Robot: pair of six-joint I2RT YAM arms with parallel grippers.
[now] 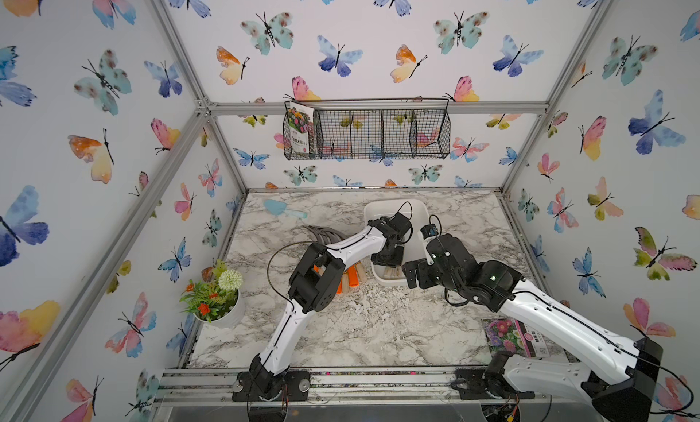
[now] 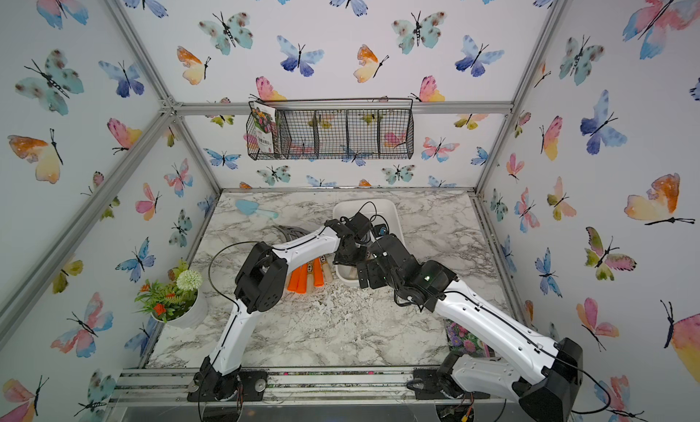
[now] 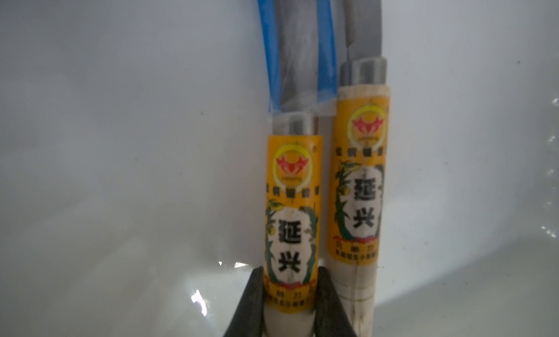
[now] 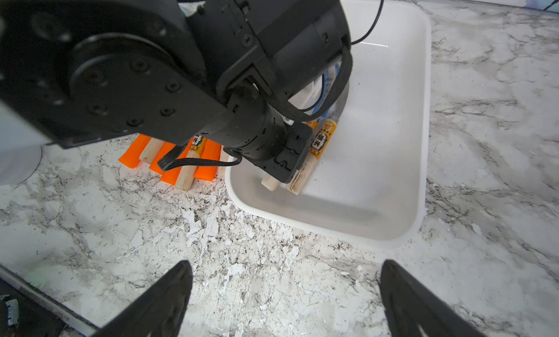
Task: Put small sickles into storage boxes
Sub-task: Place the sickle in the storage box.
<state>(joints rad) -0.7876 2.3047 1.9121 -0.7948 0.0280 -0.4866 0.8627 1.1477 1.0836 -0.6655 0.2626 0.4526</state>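
Far of centre in a top view, dipping the left gripper (image 1: 391, 263) into the white tray (image 1: 416, 211). From the left wrist — pinching a wood-handled sickle (image 3: 292, 205) beside a second sickle (image 3: 358, 184). From the right wrist — holding the right gripper (image 4: 286, 269) spread, just nearside of the tray.
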